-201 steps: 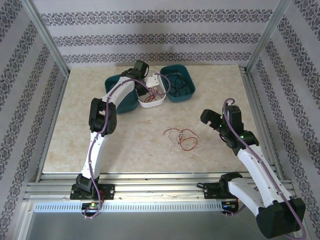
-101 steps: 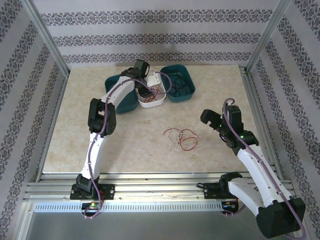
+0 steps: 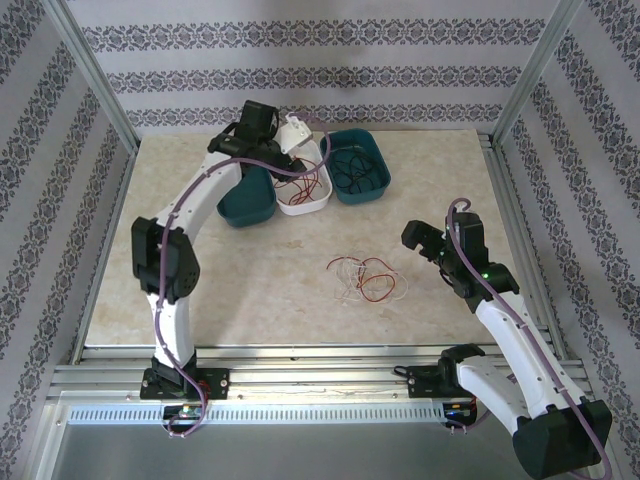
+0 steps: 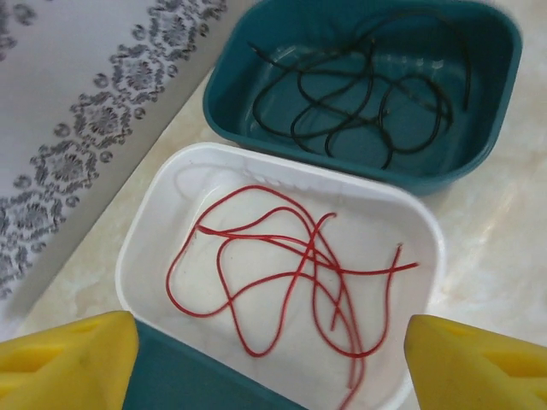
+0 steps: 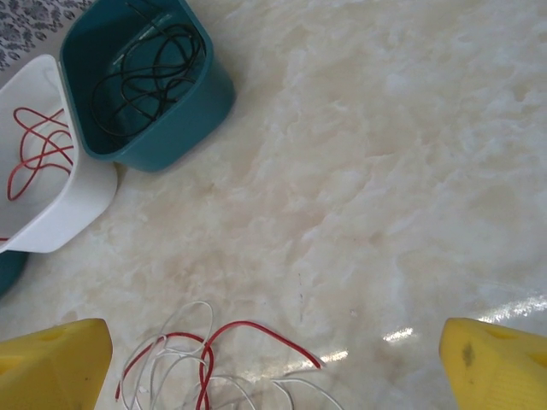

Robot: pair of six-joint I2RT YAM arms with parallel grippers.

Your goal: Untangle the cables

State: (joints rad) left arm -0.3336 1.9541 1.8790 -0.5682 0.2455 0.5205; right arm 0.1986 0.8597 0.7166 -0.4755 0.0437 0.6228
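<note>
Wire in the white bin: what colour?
Red. The wire in the white bin shows best in the left wrist view.

This is a robotics lab test cell. A marble-look worktop (image 3: 250, 290) is boxed in by aluminium posts (image 3: 93, 75) and wallpaper-patterned panels (image 3: 320, 75) from 9 through 12 to 3 o'clock. The left arm (image 3: 200, 200) and right arm (image 3: 510, 325) are bolted to a slotted rail (image 3: 320, 380) at 6 o'clock.
</note>
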